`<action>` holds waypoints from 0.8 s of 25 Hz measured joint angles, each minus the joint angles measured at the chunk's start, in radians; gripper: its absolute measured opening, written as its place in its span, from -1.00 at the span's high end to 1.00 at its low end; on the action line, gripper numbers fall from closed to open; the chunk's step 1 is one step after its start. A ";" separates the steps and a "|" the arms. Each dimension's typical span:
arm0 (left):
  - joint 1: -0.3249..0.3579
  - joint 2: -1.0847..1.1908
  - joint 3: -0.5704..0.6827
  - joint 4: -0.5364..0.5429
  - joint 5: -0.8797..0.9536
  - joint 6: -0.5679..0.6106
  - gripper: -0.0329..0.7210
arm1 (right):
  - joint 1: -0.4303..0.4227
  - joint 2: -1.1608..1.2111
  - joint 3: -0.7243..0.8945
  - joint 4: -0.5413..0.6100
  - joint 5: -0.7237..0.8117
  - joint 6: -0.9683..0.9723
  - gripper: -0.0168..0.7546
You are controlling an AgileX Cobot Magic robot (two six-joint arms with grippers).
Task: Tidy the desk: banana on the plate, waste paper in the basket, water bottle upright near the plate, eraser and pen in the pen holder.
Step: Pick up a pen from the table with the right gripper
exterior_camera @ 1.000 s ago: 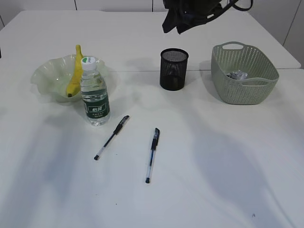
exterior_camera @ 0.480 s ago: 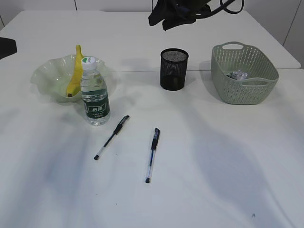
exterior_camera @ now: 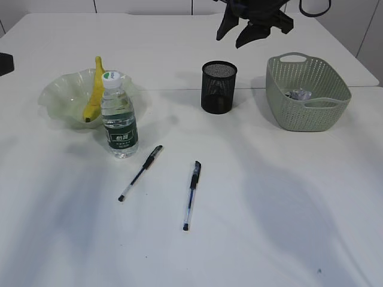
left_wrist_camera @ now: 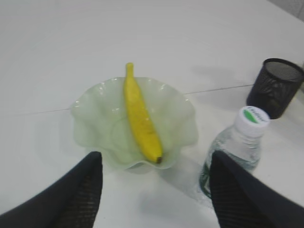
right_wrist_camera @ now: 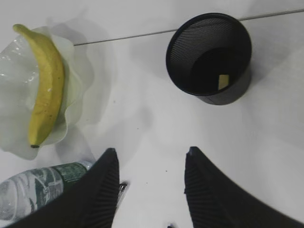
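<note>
A yellow banana [exterior_camera: 93,91] lies in the pale green plate [exterior_camera: 54,89]. Just in front of it the water bottle [exterior_camera: 119,119] stands upright. Two pens [exterior_camera: 141,172] [exterior_camera: 191,194] lie on the table. Crumpled waste paper [exterior_camera: 299,94] sits in the green basket [exterior_camera: 311,116]. The black mesh pen holder [exterior_camera: 219,86] holds a small yellowish eraser [right_wrist_camera: 223,81]. High above the holder hangs my right gripper [exterior_camera: 233,39], open and empty [right_wrist_camera: 152,151]. My left gripper [left_wrist_camera: 154,156] is open and empty, above the table in front of the plate [left_wrist_camera: 183,104], with the banana [left_wrist_camera: 140,118] beyond it.
White table with a seam line running behind the plate and holder. Only a dark part of the left arm [exterior_camera: 5,63] shows at the exterior view's left edge. Open table surface lies in front of the pens and between the holder and the basket.
My right arm has swung at the top of the view, first leftward, then right, and its open fingers now show above the holder. The objects have not moved.
</note>
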 joint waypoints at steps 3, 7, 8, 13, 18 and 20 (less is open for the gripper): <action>0.000 0.000 0.000 0.013 -0.078 0.000 -0.40 | 0.023 0.000 0.000 -0.078 0.000 0.063 0.08; 0.000 0.000 0.000 0.012 -0.158 0.000 -0.40 | 0.082 -0.001 0.042 -0.158 0.000 0.118 0.08; 0.000 0.000 0.000 0.012 -0.172 0.000 -0.40 | 0.098 -0.001 0.065 -0.171 0.000 0.124 0.08; 0.000 0.013 0.000 0.012 -0.212 0.000 -0.40 | 0.166 -0.001 0.185 -0.221 0.000 0.167 0.08; 0.000 0.049 0.000 0.012 -0.231 0.000 -0.40 | 0.173 -0.001 0.257 -0.221 -0.002 0.191 0.08; 0.000 0.064 0.000 0.012 -0.231 0.000 -0.40 | 0.173 -0.001 0.271 -0.218 -0.004 0.205 0.08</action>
